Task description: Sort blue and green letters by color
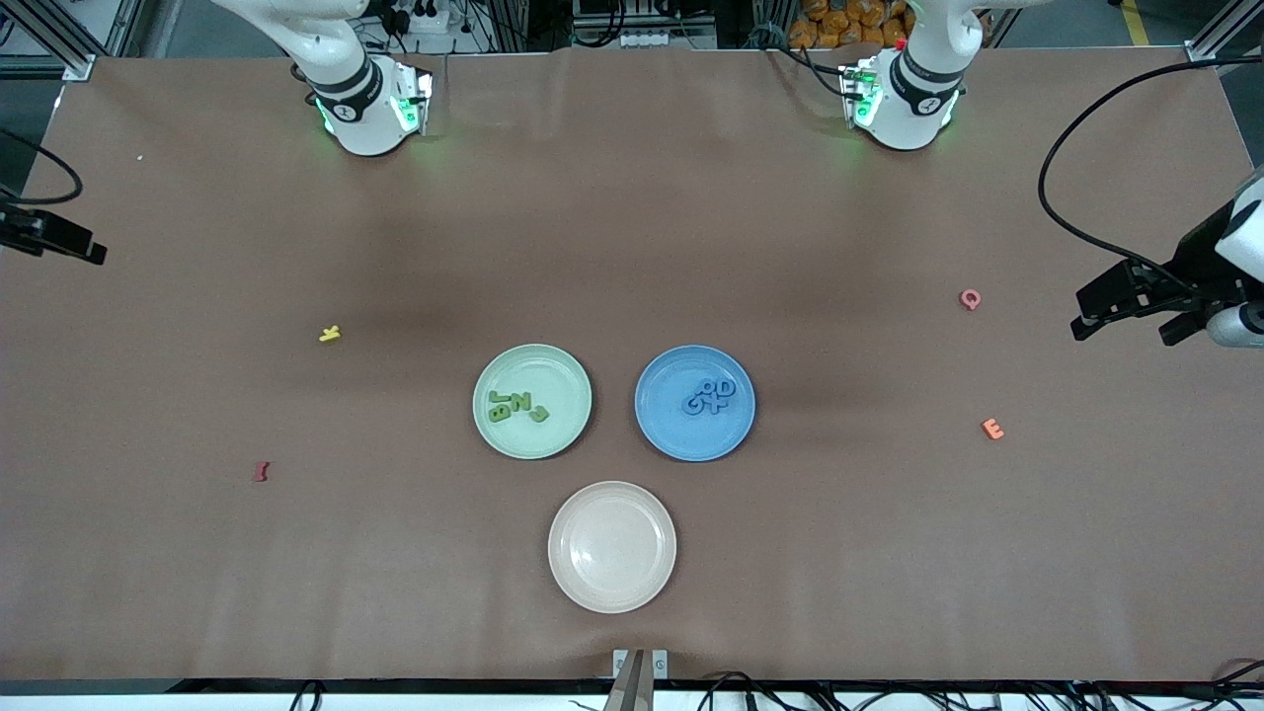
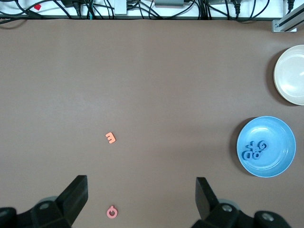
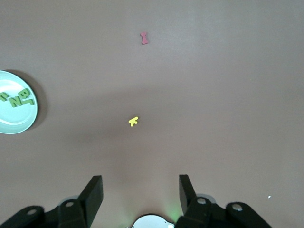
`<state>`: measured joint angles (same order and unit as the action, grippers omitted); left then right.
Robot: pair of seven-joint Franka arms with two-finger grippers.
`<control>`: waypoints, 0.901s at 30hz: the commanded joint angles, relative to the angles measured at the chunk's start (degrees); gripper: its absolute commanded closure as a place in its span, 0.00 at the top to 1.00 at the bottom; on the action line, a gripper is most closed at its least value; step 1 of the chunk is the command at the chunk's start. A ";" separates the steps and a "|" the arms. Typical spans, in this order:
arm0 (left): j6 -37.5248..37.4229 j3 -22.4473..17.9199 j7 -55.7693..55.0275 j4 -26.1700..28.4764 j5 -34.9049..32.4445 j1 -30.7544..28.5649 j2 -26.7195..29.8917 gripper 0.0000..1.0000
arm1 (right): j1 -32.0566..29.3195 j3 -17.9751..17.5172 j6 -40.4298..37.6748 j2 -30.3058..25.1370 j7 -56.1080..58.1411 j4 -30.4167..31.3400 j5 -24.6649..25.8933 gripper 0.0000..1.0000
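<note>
Though stacked and partly overlapping, blue letters (image 1: 711,396) on blue plate (image 1: 657,425).

Green letters (image 1: 516,404) on green plate (image 1: 568,370), blue letters (image 1: 711,396) on blue plate (image 1: 671,434).

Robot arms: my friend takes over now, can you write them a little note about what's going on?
Left gripper: open, holding nothing, over the table's left-arm end near the pink Q.
Right gripper: open, holding nothing, over the table's right-arm end.
Four green letters lie in the green plate.
Four blue letters lie in the blue plate.
Done: both colors look sorted.
Left: probably nothing; the yellow letter, dark red letter, Q and orange E lie loose on the table, and the white plate holds nothing.
</note>
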<state>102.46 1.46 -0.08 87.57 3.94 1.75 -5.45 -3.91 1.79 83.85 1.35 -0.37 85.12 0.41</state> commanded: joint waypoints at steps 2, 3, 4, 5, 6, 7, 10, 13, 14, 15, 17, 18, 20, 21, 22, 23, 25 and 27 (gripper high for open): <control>0.37 -0.06 0.08 -0.12 1.15 0.10 0.18 1.00 | 0.39 1.64 4.39 -4.95 0.98 7.17 -0.67 0.85; 0.37 -0.06 0.00 -0.12 1.15 0.10 0.18 1.00 | 0.48 1.64 4.39 -4.95 0.90 7.17 -0.59 0.85; 0.37 -0.06 0.08 -0.12 1.15 0.10 0.18 1.00 | 0.39 1.64 4.47 -5.04 0.98 7.26 -0.67 0.85; 0.37 -0.06 0.00 -0.12 1.15 0.10 0.18 1.00 | 0.39 1.73 4.56 -5.13 1.07 7.26 -0.67 0.85; 0.37 -0.06 0.00 -0.12 1.15 0.18 0.18 1.00 | 0.39 1.73 4.56 -5.30 1.07 7.34 -0.67 0.86; 0.37 -0.06 0.00 -0.12 1.15 0.18 0.18 1.00 | 0.39 1.73 4.56 -5.39 1.07 7.43 -0.76 0.86; 0.37 -0.06 0.00 -0.12 1.15 0.18 0.18 1.00 | 0.39 1.73 4.39 -5.56 1.07 7.52 -0.67 0.87; 0.37 -0.06 0.00 -0.12 0.80 0.27 0.18 1.00 | 0.57 1.99 4.48 -5.92 1.16 8.13 -0.67 0.88; 0.37 -0.06 0.00 -0.12 0.80 0.27 0.18 1.00 | 0.65 2.25 4.48 -6.27 1.16 8.57 -0.67 0.88; 0.37 -0.06 -0.09 -0.21 0.71 0.36 0.18 1.00 | 0.92 2.43 4.65 -6.70 1.25 8.92 -0.67 0.88; 0.37 -0.06 -0.09 -0.12 0.63 0.27 0.18 1.00 | 1.36 2.52 4.65 -7.41 1.51 9.63 -0.67 0.88; 0.37 -0.06 -0.18 -0.12 0.63 0.36 0.18 1.00 | 1.36 2.61 4.65 -7.85 1.60 9.89 -0.67 0.88; 0.37 -0.06 -0.35 -0.12 0.54 0.36 0.18 1.00 | 1.53 2.87 4.65 -8.20 1.60 10.77 -0.76 0.88; 0.29 -0.06 -0.27 -0.12 0.54 0.27 0.18 1.00 | 1.79 2.96 4.65 -8.38 1.60 11.21 -0.67 0.88; 0.37 -0.06 -0.27 -0.12 0.54 0.27 0.18 1.00 | 1.88 3.05 4.74 -8.90 1.60 11.56 -0.76 0.88; 0.37 -0.06 -0.27 -0.12 0.45 0.36 0.18 1.00 | 1.89 3.05 4.74 -9.51 1.60 12.00 -0.67 0.88; 0.28 -0.06 -0.27 -0.12 0.27 0.36 0.18 1.00 | 1.89 2.96 4.74 -10.22 1.69 12.53 -0.67 0.88; 0.28 -0.06 -0.09 -0.12 0.27 0.36 0.18 1.00 | 1.89 2.87 4.83 -11.01 1.69 12.79 -0.67 0.88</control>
<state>102.46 1.47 -0.08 87.57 3.95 1.94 -5.45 -3.00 3.80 87.45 -5.45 0.53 94.15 0.39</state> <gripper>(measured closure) 0.000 0.115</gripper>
